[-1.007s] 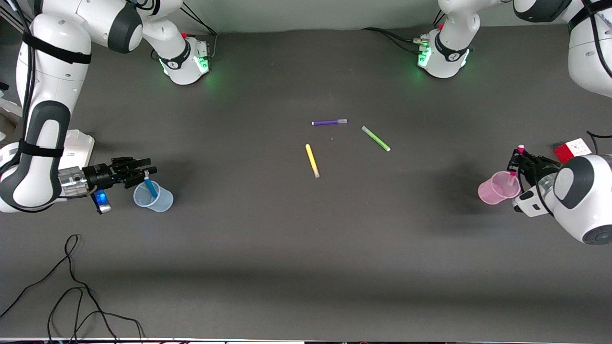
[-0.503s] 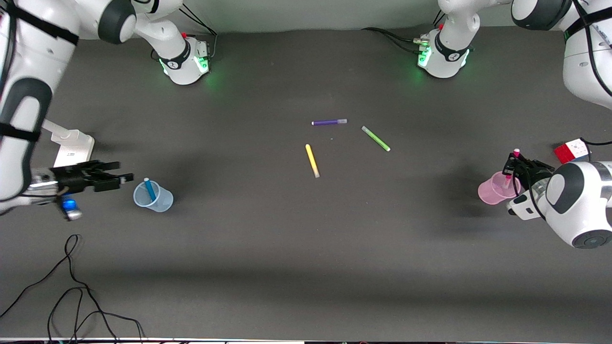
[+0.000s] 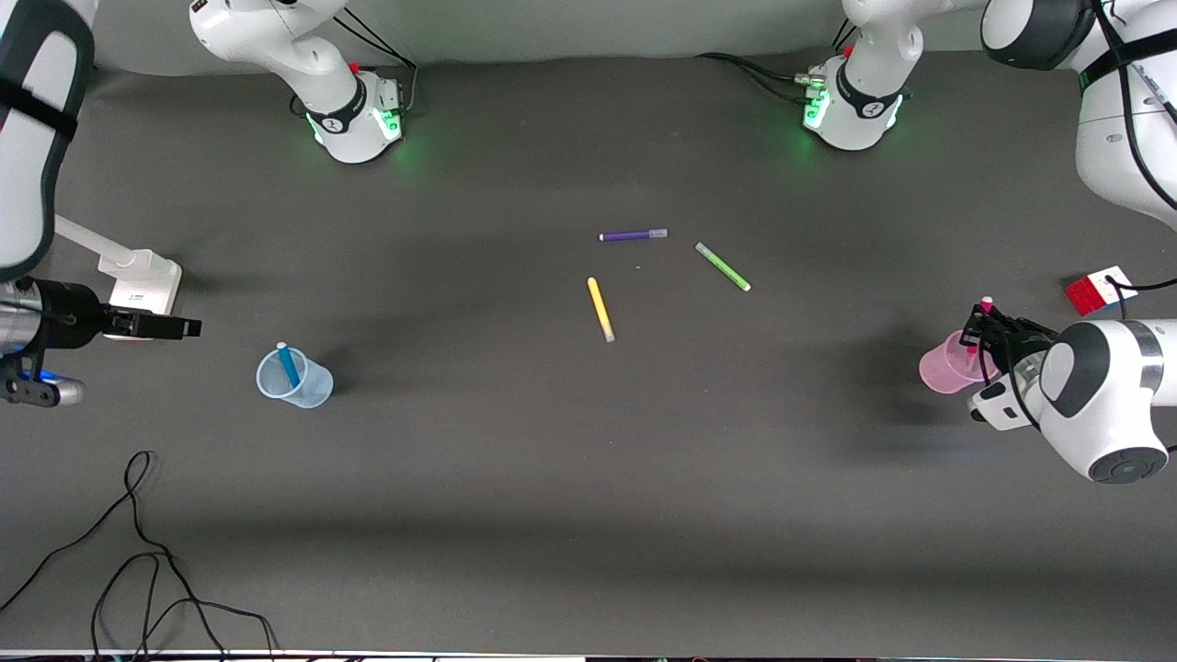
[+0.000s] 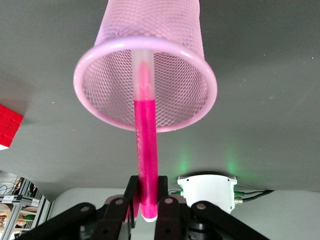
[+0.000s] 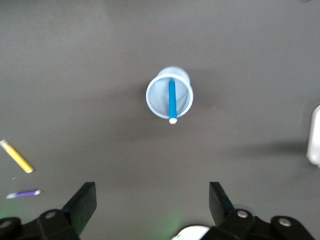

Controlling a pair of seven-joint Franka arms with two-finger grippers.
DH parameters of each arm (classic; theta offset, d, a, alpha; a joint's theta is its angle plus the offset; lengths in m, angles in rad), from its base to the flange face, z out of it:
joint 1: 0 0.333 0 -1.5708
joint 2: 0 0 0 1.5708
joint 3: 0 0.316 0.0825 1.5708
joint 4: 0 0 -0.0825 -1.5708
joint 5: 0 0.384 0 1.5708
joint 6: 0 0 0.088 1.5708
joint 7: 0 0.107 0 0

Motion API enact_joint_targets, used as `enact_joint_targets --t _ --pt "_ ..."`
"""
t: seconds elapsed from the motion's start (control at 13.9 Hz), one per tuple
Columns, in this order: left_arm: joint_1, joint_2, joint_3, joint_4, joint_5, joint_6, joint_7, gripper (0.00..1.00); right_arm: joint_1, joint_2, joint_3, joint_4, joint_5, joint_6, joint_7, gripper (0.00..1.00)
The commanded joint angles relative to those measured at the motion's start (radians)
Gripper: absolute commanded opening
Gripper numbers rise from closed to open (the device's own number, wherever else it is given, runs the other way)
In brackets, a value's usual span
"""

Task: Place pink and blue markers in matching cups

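Note:
The pale blue cup [image 3: 299,386] stands upright near the right arm's end of the table, with the blue marker [image 3: 288,364] leaning inside it. My right gripper [image 3: 179,326] is open and empty, apart from the cup toward the table's end. In the right wrist view the blue cup [image 5: 155,102] and the blue marker [image 5: 172,100] lie below my open right gripper [image 5: 152,197]. My left gripper [image 3: 982,324] is shut on the pink marker [image 3: 987,302] over the pink cup [image 3: 940,370]. In the left wrist view my left gripper [image 4: 146,189] holds the pink marker [image 4: 146,140], whose far end is inside the pink cup [image 4: 95,100].
Yellow [image 3: 600,309], purple [image 3: 633,235] and light-green [image 3: 723,267] markers lie at mid-table. A red, white and blue block [image 3: 1101,290] sits by the left arm. A white stand [image 3: 138,280] is near the right gripper. Black cables [image 3: 138,552] lie nearer the front camera.
My right gripper has drawn back from the blue cup toward the table's end, leaving the blue marker in the cup. My left gripper with the pink marker has shifted slightly over the pink cup.

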Motion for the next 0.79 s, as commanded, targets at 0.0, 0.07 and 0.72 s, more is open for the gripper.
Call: enact_joint_targets --t 0.0,0.07,0.72 --pt "-0.011 0.019 0.004 0.028 0.019 0.008 0.008 0.54 0.073 -0.112 -0.002 -0.062 -0.133 0.091 -0.006 1.0" --pt "-0.011 0.019 0.004 0.028 0.019 0.009 0.014 0.81 0.082 -0.155 -0.003 -0.09 -0.162 0.119 -0.006 1.0" --pt "0.002 -0.171 -0.009 0.077 -0.031 0.015 0.019 1.0 -0.551 -0.428 0.735 -0.278 -0.305 0.192 0.064 1.0"
